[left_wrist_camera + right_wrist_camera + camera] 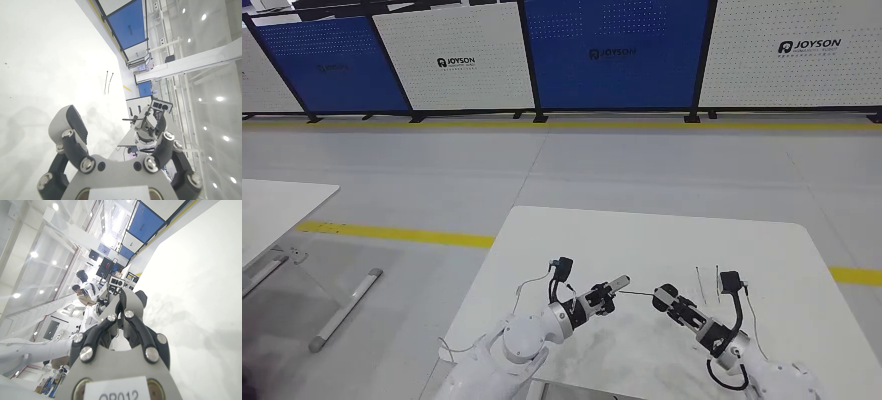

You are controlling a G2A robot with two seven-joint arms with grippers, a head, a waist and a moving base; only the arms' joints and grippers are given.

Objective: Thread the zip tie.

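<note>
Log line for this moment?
left gripper open | right gripper shut on zip tie | zip tie points toward left gripper | two spare ties on table

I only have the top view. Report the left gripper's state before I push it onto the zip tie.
Observer: Left wrist view: the left gripper is open, pads wide apart, nothing between them.
Operator: Now the right one.
Observer: Right wrist view: the right gripper has its fingers pressed together; it seems to pinch the zip tie.
Operator: Describe the spares.
Observer: Left wrist view: the two spare zip ties lie side by side on the table, apart, heads at the same end.
</note>
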